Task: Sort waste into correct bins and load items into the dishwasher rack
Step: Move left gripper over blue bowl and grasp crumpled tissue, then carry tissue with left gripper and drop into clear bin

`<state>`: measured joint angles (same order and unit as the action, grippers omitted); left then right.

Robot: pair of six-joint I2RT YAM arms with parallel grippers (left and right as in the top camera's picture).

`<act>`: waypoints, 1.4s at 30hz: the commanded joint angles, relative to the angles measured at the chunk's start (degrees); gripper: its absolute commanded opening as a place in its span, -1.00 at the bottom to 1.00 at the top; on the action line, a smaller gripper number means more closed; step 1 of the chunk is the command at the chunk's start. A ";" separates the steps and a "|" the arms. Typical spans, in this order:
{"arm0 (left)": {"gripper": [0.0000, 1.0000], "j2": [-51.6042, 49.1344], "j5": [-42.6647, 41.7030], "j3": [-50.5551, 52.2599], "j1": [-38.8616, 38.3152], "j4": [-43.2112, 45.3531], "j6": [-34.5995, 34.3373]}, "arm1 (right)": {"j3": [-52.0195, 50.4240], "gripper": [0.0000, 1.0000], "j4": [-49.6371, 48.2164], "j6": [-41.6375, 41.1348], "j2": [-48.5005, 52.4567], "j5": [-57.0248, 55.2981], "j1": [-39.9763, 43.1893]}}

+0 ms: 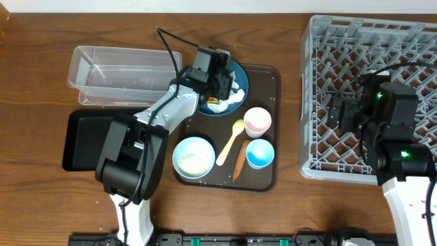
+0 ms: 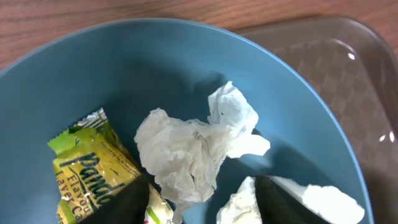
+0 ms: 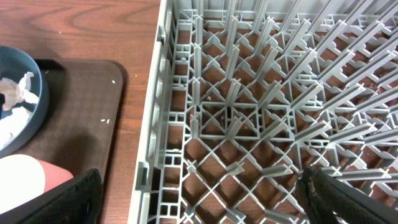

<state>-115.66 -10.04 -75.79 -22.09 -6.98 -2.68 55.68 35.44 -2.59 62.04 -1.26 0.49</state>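
The dark blue plate (image 1: 240,72) sits at the back of the brown serving tray (image 1: 268,179) and holds waste. My left gripper (image 1: 222,85) is down inside the plate (image 2: 155,68). Its jaws stand part-way in on either side of a crumpled white tissue (image 2: 193,149), with a gap still showing at each finger; the gripper (image 2: 202,190) is closing. A yellow-green wrapper (image 2: 87,168) lies under the left finger, and another tissue piece (image 2: 311,202) is by the right finger. My right gripper (image 1: 339,113) hovers open over the grey dishwasher rack (image 1: 369,41), near its left wall (image 3: 155,124), with nothing held (image 3: 199,186).
The clear tub (image 1: 116,72) and the black tray (image 1: 85,140) lie left of the serving tray. On the serving tray are a light blue bowl (image 1: 193,157), a pale yellow spoon (image 1: 231,143), an orange-brown stick (image 1: 240,164), a pink cup (image 1: 257,121) and a blue cup (image 1: 259,154).
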 commanded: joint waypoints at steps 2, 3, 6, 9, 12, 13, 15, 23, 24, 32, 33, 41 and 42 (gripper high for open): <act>-0.11 -0.17 0.66 -0.72 0.02 0.13 0.72 | 1.31 0.99 0.20 -0.37 -0.26 0.20 -0.46; -0.18 -0.17 0.66 -0.72 0.02 0.11 0.72 | 1.31 0.98 0.20 -0.37 -0.26 0.20 -0.46; -0.35 -0.17 0.66 -0.72 0.04 -0.26 0.72 | 1.33 0.98 0.17 -0.37 -0.26 0.22 -0.46; -0.53 -0.17 0.66 -0.72 0.02 -0.57 0.72 | 1.31 0.98 0.20 -0.37 -0.26 0.22 -0.46; -0.77 -0.17 0.66 -0.72 0.04 -0.59 0.72 | 1.31 0.98 0.17 -0.37 -0.26 0.22 -0.46; -0.82 -0.02 0.68 -0.72 0.04 -0.59 0.72 | 1.33 0.98 0.17 -0.37 -0.26 0.22 -0.46; -0.88 0.48 0.68 -0.72 0.07 -0.57 0.74 | 1.33 0.98 0.22 -0.37 -0.26 0.22 -0.46; -0.88 8.39 0.70 -0.74 1.57 -1.07 0.74 | 1.31 0.99 0.17 -0.37 -0.26 0.20 -0.46; -0.87 9.84 0.70 -0.74 1.95 -1.27 0.72 | 1.31 0.99 0.17 -0.37 -0.26 0.20 -0.46; -0.88 20.41 2.73 -0.74 7.93 -3.52 0.72 | 1.31 0.98 0.17 -0.37 -0.26 0.20 -0.46; -0.88 21.14 4.44 -0.74 8.94 -4.24 0.72 | 1.31 0.98 0.17 -0.37 -0.26 0.20 -0.46; -0.88 20.50 8.20 -0.50 14.71 -11.06 0.72 | 1.33 0.98 0.15 -0.37 -0.26 0.22 -0.46; -0.87 20.24 8.20 -0.50 15.10 -11.54 0.72 | 1.31 0.98 0.15 -0.37 -0.26 0.22 -0.46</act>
<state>-94.30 -3.42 -75.88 -7.90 -17.67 -2.31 55.68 35.46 -2.59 62.04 -1.26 0.49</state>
